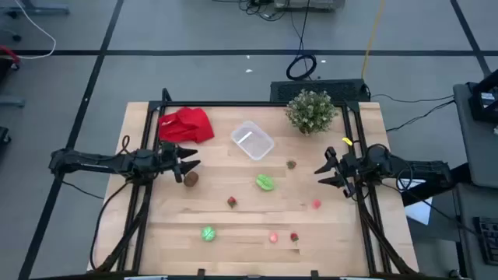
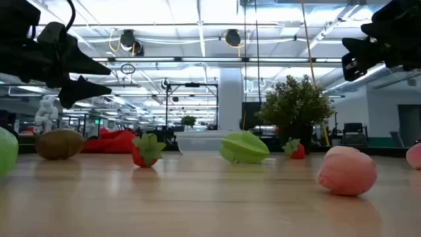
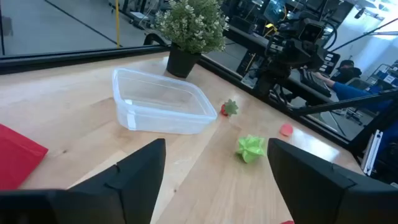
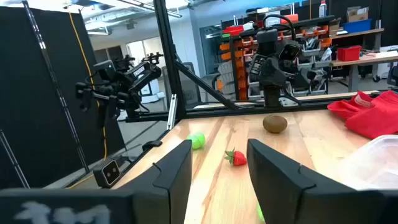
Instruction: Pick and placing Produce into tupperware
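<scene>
From where I sit, nothing has gone into the tupperware [image 1: 252, 141] yet: it stands empty toward the bench's far edge, between the red cloth [image 1: 187, 124] at the far left corner and the potted plant [image 1: 311, 111] at the far right.

All the produce lies loose on the wood. I count a brown piece [image 1: 191, 178] near the left edge, a leafy green piece [image 1: 266, 183] about mid-bench, a small brownish-green one [image 1: 291, 164] beside it toward the plant, a red strawberry [image 1: 232, 202], a pink piece [image 1: 317, 204] toward the right edge, and along the near edge a round green piece [image 1: 208, 233], another pink one [image 1: 274, 237] and a small red one [image 1: 294, 237].

My left gripper [image 1: 189, 164] hangs just above the brown piece with its fingers spread and nothing between them. The right gripper [image 1: 321, 171] waits just inside the right edge, fingers parted but narrower, also empty (the right wrist view shows clear air between them).

So I judge the whole job still ahead, with the brown piece the likely first pick.
</scene>
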